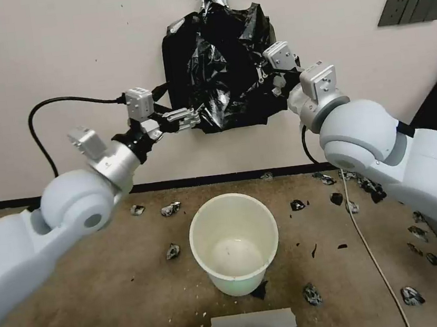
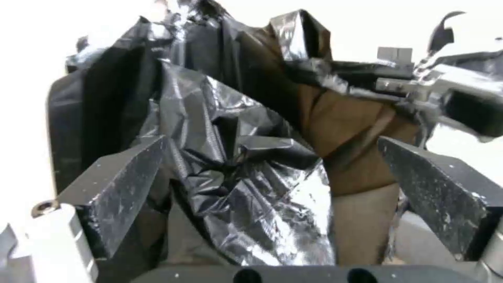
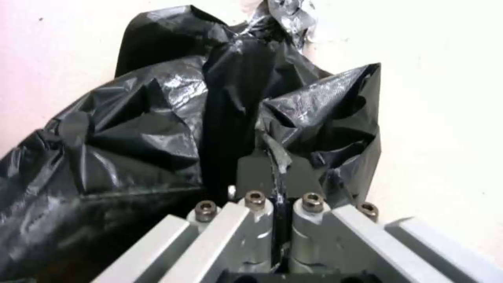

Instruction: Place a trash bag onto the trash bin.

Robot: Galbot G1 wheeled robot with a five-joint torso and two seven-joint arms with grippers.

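Up against the wall at twelve o'clock hangs the crinkled trash bag (image 1: pixel 220 73). The right gripper (image 3: pixel 275 167) pinches its three o'clock edge, jaws closed on plastic. The left gripper (image 2: pixel 272 188) gapes wide at its nine o'clock side. Below stands the trash bin (image 1: pixel 234 242).

The right gripper (image 1: pixel 272 80) has its fingertips closed on the trash bag's edge, and the head view shows its fingers. In the right wrist view the bag's (image 3: pixel 131 137) lower folds run off the edge beside the gripper (image 3: pixel 273 173). In the left wrist view, crumpled film (image 2: pixel 235 157) between the left gripper's (image 2: pixel 272 188) fingers (image 2: pixel 120 184) hides whatever lies beyond them.
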